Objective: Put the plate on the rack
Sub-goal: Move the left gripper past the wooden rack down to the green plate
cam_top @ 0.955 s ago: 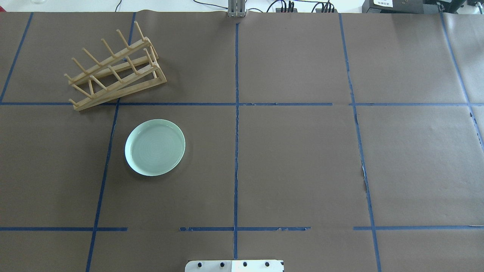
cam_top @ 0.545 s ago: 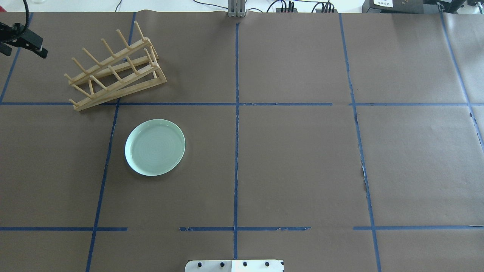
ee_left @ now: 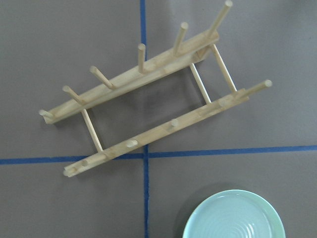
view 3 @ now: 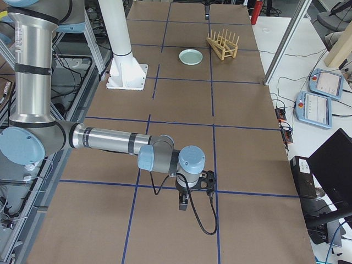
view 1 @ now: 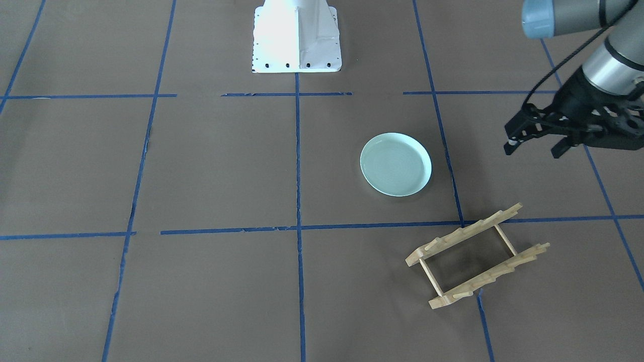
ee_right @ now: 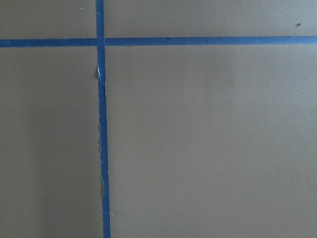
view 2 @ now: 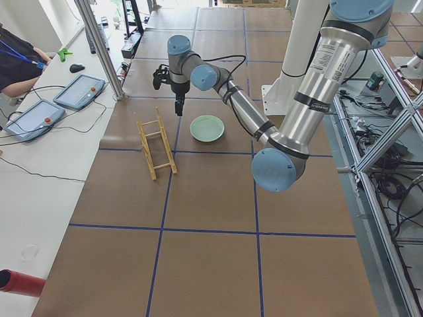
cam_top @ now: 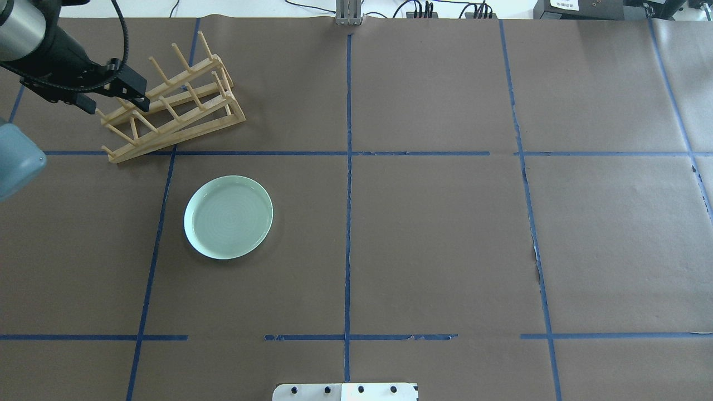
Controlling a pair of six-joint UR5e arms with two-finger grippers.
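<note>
The pale mint-green plate (cam_top: 228, 217) lies flat on the brown table, also in the front view (view 1: 396, 164) and at the bottom of the left wrist view (ee_left: 233, 218). The wooden rack (cam_top: 184, 129) stands behind it to the left, empty, also in the front view (view 1: 465, 232) and the left wrist view (ee_left: 129, 78). My left gripper (cam_top: 117, 106) is open and empty, hovering above the rack's left end; it also shows in the front view (view 1: 533, 149). My right gripper (view 3: 184, 203) shows only in the right side view, far from both; it is empty, but I cannot tell whether it is open or closed.
The white robot base plate (cam_top: 345, 391) sits at the table's near edge. A metal post (cam_top: 348, 14) stands at the far edge. Blue tape lines cross the brown paper. Tablets (view 2: 79, 90) lie on a side desk beyond the table.
My left arm has come in from the left edge and moved right, now over the rack's left end. The plate and the rack have not moved.
</note>
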